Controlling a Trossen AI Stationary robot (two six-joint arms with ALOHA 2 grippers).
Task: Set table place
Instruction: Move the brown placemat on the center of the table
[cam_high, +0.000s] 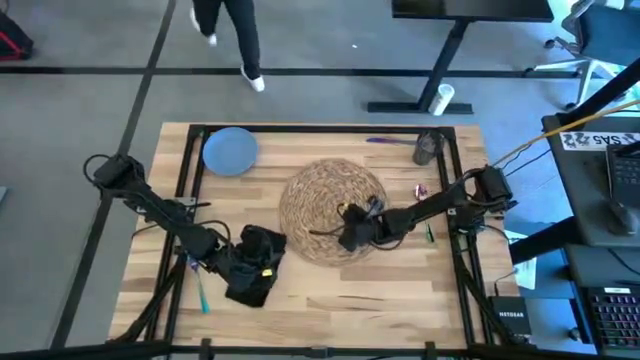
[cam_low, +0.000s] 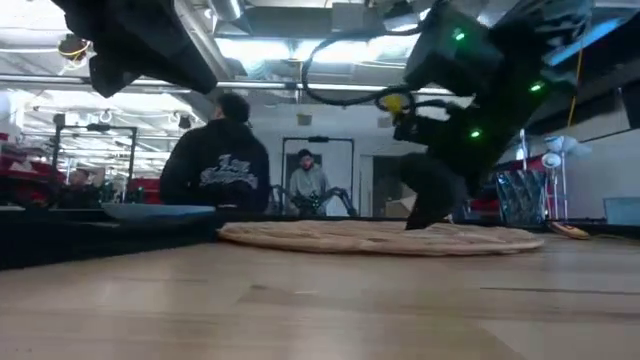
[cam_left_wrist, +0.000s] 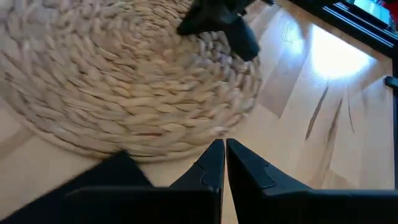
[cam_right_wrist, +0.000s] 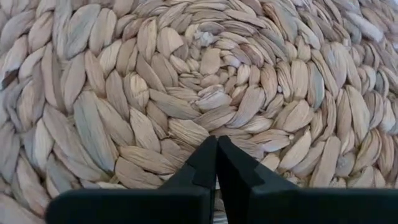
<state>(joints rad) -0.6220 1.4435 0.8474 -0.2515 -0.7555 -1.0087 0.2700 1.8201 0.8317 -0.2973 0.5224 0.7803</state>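
The round woven placemat lies flat in the middle of the table. My right gripper stands on it, shut, close to the mat's centre. My left gripper is shut over the black napkin, which lies on the table left of the mat. In the left wrist view its tips point past the napkin toward the mat's near edge, with nothing between them. A pale blue plate sits at the far left and a grey cup at the far right. A teal fork lies near the left edge. My right gripper sets its shut fingertips down on the placemat's woven top, a little on the near side of its centre. The fingers come from above, slanting in from the table's right. The mat lies flat on the table.
A purple-handled piece of cutlery lies by the far edge next to the cup. A spoon lies right of the mat under my right arm. Bare wood stretches along the near edge. A person stands beyond the table.
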